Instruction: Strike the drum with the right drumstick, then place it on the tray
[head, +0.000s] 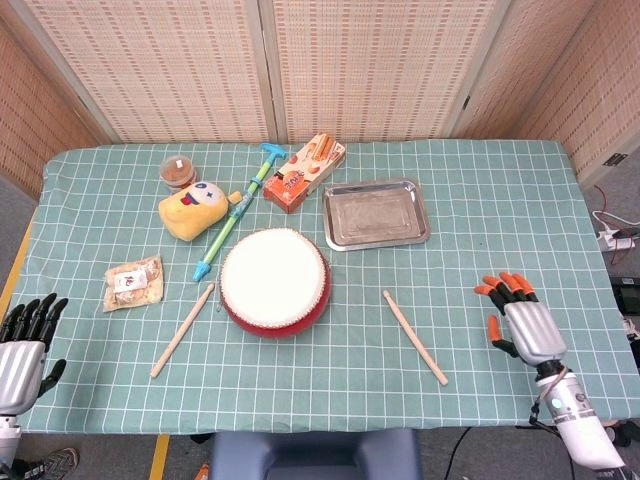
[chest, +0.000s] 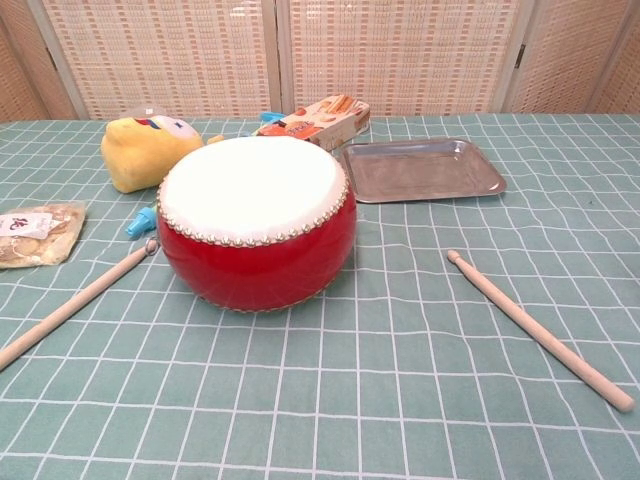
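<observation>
A red drum with a white skin stands mid-table. The right drumstick lies flat on the cloth to the drum's right. A steel tray lies behind it. My right hand, with orange fingertips, hovers over the table to the right of that stick, fingers apart, holding nothing. My left hand stays off the table's front left corner, empty with fingers apart. Neither hand shows in the chest view.
A second drumstick lies left of the drum. Behind are a yellow plush toy, a blue-green toy stick, a snack box, a small cup and a snack packet.
</observation>
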